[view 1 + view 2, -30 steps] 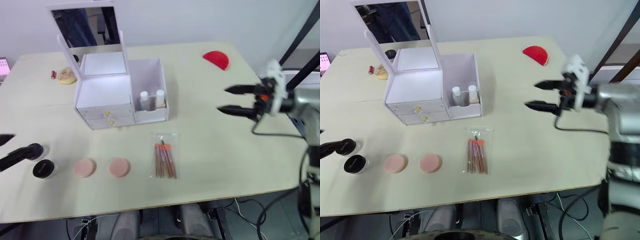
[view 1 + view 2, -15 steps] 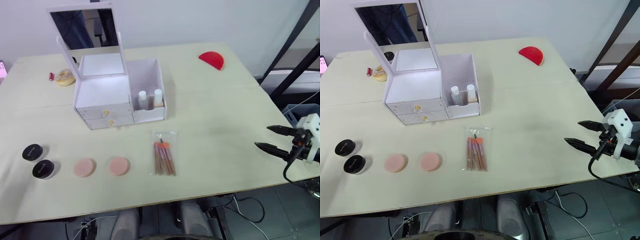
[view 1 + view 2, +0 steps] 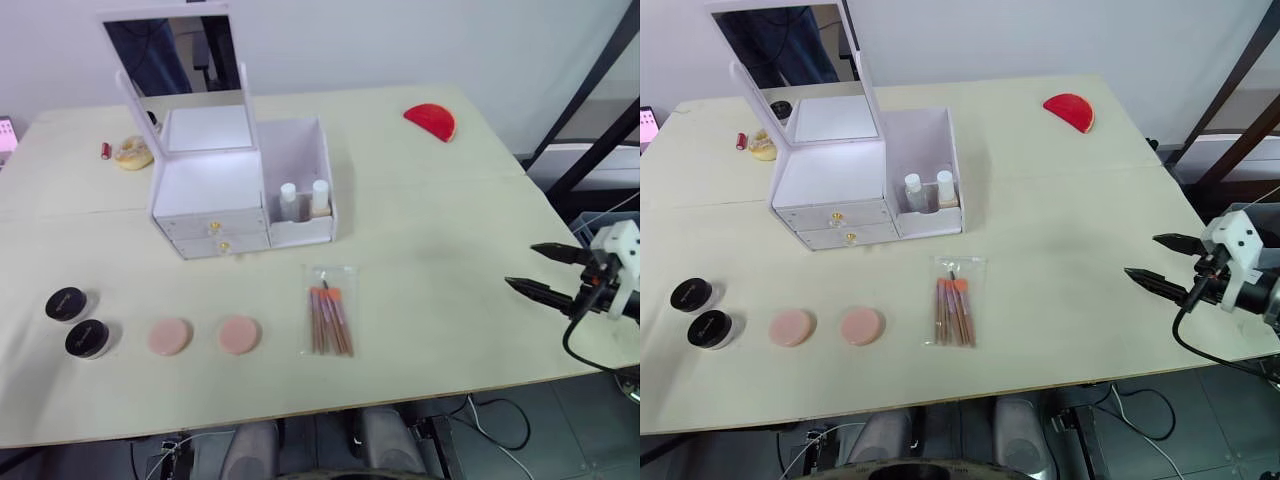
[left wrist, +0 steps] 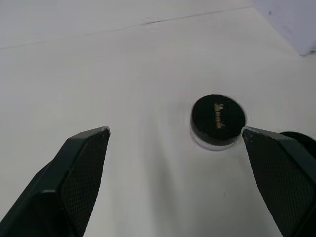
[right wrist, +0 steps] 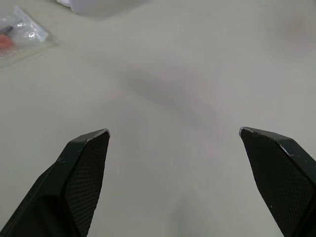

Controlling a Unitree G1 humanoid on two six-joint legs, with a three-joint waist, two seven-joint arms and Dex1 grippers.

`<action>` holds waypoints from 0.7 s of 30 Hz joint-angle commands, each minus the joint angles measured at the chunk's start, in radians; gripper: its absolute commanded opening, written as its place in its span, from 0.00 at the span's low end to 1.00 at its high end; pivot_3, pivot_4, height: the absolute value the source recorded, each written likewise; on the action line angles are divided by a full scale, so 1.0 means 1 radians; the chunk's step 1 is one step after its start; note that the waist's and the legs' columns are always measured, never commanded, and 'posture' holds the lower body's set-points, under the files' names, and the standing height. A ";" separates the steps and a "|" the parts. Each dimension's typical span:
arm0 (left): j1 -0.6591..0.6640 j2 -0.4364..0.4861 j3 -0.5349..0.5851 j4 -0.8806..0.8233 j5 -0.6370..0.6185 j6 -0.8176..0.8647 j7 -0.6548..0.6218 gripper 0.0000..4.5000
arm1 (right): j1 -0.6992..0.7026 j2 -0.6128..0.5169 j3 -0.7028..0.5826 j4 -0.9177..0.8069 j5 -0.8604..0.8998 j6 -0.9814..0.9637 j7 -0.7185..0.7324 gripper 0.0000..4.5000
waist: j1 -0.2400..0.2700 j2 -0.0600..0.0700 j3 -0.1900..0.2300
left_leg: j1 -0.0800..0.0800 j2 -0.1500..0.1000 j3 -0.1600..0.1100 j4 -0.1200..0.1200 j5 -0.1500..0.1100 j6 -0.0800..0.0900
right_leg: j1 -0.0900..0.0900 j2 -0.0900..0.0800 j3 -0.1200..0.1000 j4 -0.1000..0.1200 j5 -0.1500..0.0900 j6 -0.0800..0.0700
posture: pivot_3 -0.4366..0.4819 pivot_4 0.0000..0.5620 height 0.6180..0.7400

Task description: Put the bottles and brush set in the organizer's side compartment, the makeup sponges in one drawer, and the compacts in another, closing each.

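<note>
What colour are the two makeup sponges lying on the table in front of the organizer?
Both makeup sponges are pale pink, clearest in the left eye view.

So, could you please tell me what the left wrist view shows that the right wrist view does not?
Left wrist view: a black compact on the table ahead of the open left gripper. Right wrist view: a corner of the brush set packet, beyond the open right gripper. Both: bare table and a corner of the white organizer.

Surface (image 3: 450, 230): right half bare between organizer (image 3: 240, 190) and right gripper (image 3: 538, 270), jaws spread. Obstacles: brush set (image 3: 329, 320), sponges (image 3: 204, 335), compacts (image 3: 76, 321) along front; upright mirror (image 3: 175, 50) behind.
</note>
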 commanded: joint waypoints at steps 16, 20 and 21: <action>-0.332 -0.190 -0.740 -0.981 -0.161 0.394 0.240 1.00 | -0.218 0.076 0.371 -0.529 0.162 0.228 -0.091 0.99 | 0.026 -0.002 -0.001 | -0.001 0.001 0.000 0.001 0.000 0.001 | 0.003 0.004 0.001 0.000 0.004 0.000 | 0.48 0.27 1.00; -0.423 -0.239 -0.894 -0.937 -0.092 0.382 0.243 0.81 | -0.212 0.079 0.413 -0.549 0.144 0.253 -0.123 1.00 | 0.026 -0.002 -0.001 | -0.001 0.001 -0.001 0.005 0.000 0.002 | 0.005 0.004 0.001 0.000 0.003 0.002 | 0.48 0.27 1.00; -0.437 -0.250 -0.929 -0.920 -0.068 0.365 0.233 0.72 | -0.211 0.080 0.422 -0.553 0.141 0.257 -0.131 1.00 | 0.026 -0.002 -0.001 | -0.001 0.001 -0.001 0.005 0.000 0.002 | 0.005 0.004 0.001 0.000 0.003 0.002 | 0.48 0.27 1.00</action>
